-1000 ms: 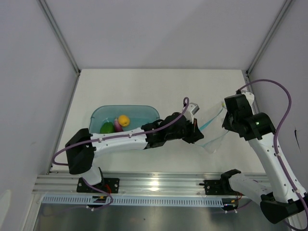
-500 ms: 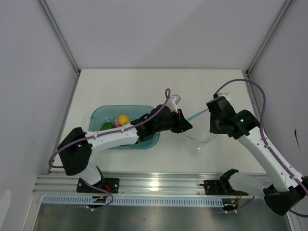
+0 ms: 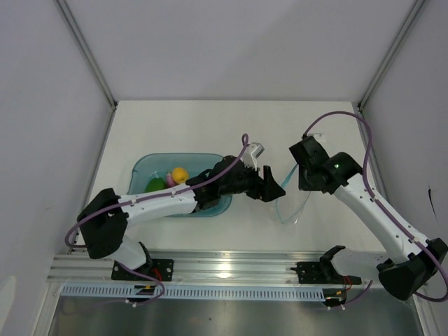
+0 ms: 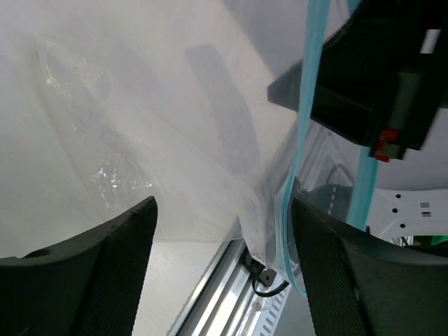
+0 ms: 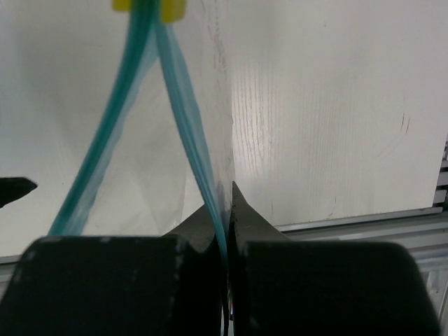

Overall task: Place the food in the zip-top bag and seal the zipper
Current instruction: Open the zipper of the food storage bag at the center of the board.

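Two arms [image 3: 161, 201], one bag [image 3: 294, 208], one tray [image 3: 189, 158], three food pieces [image 3: 180, 174].

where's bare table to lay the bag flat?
Bare: the table's far half, behind the tray, left gripper and right gripper. Crowded: the bag hangs between them, right of the tray; left arm and right arm overhang the near strip.

White matte table [image 3: 210, 126], translucent teal tray [image 3: 140, 171] left of centre, clear zip-top bag [image 3: 297, 206] to its right — contact with surface unclear, aluminium rail [image 3: 224, 264] along near edge
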`<state>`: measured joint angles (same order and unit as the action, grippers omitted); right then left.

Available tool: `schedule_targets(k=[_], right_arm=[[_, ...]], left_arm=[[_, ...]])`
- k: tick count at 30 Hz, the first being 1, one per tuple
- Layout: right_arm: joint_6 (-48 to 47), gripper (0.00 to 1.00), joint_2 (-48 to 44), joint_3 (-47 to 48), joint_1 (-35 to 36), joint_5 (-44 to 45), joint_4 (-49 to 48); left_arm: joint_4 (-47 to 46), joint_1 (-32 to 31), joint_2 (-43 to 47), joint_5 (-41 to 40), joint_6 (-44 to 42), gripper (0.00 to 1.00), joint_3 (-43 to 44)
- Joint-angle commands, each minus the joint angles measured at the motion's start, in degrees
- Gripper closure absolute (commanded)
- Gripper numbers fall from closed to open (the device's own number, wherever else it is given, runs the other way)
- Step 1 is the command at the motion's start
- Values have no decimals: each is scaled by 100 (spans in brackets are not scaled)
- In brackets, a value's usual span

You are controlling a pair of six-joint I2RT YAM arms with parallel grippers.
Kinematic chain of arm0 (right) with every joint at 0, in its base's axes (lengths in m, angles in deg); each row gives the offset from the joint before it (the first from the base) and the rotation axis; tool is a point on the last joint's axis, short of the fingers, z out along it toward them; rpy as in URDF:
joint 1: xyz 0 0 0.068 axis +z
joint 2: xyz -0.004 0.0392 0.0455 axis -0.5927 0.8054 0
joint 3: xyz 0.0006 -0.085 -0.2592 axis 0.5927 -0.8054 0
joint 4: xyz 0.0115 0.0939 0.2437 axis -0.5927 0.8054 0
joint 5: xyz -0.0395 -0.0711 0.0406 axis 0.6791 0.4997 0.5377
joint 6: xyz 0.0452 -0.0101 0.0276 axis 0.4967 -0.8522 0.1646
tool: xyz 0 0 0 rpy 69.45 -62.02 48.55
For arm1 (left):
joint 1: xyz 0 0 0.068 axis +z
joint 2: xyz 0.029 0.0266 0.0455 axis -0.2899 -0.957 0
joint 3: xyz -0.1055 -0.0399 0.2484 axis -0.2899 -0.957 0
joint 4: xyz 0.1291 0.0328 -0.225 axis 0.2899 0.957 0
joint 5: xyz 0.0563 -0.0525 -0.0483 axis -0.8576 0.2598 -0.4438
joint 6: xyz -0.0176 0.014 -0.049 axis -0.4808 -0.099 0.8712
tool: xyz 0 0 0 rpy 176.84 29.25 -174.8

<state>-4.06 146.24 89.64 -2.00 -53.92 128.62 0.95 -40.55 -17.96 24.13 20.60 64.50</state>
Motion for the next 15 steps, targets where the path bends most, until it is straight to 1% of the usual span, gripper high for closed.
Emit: schedule_targets(k=[1, 2, 4, 5, 6, 8, 9, 11, 12, 15], right_arm=[[9, 100, 212, 381, 28, 216, 26], [9, 100, 247, 425, 28, 225, 43], [-26, 100, 300, 522, 28, 217, 61], [-35, 100, 335, 549, 28, 216, 61], [-44, 100, 353, 566, 28, 199, 52], [-79, 100, 405, 610, 28, 173, 43], [-79, 100, 441, 637, 28, 172, 26], [-106, 100, 528, 724, 37, 137, 26], [-123, 100, 564, 759, 37, 120, 26], [-167, 100, 678, 900, 46, 58, 52]], left_arm=[[32, 1, 614, -276, -390, 19, -69], [58, 1, 711, -399, -434, 13, -104], [41, 1, 931, -557, -601, 7, -235], [84, 1, 1185, -645, -654, 1, -315], [137, 10, 1326, -855, -846, 1, -350], [391, 10, 1599, -1189, -962, 1, -386], [418, 10, 1887, -1530, -1127, 0, -438], [638, 45, 2161, -1901, -1251, 1, -526], [743, 98, 2380, -2199, -1243, 0, -535], [1593, 562, 2654, -2333, -805, 1, -535]])
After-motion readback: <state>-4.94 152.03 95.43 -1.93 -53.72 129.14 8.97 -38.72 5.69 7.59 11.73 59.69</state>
